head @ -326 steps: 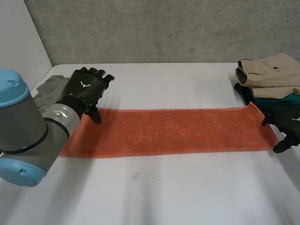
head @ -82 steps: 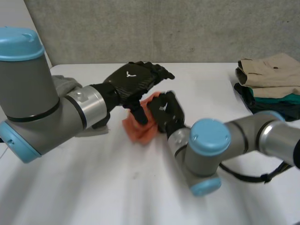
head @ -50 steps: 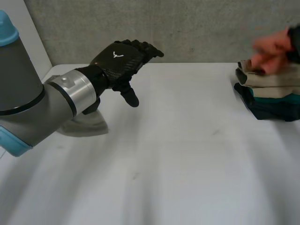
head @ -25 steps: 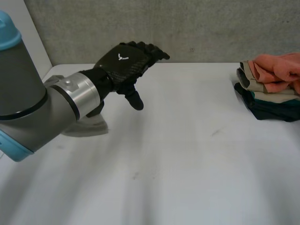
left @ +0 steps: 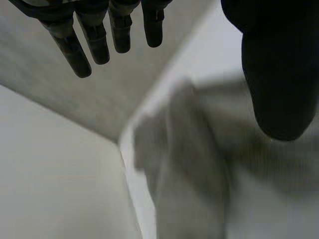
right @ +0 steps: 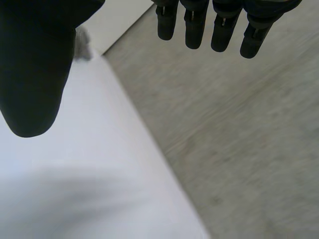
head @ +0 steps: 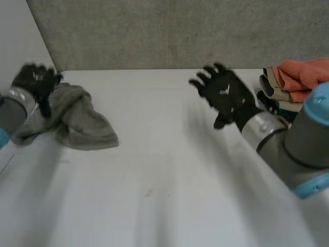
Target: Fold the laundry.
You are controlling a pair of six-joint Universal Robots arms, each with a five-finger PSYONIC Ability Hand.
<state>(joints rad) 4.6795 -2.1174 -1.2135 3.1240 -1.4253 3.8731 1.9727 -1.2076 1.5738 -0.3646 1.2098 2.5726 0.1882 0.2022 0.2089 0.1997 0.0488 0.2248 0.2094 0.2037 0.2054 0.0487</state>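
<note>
Open white surface is seen across the middle and near part of the table [head: 164, 195], with the crumpled grey cloth [head: 82, 123] at its left edge and the orange towel [head: 303, 72] laid on the stack of folded clothes [head: 271, 88] at the far right. The left robot hand [head: 35, 82] is held over the grey cloth, fingers straight and apart from the thumb, and the right robot hand [head: 226, 95] is spread wide above the table. Since 0.5 s ago, the left robot hand is drawn back from the middle to the left edge, and the right arm is brought in.

The white bench [head: 169, 175] carries a crumpled grey cloth [head: 77, 121] under the fingers of the left hand [head: 35, 81]. A stack of folded clothes [head: 288, 92] lies near those of the right hand [head: 226, 95].
</note>
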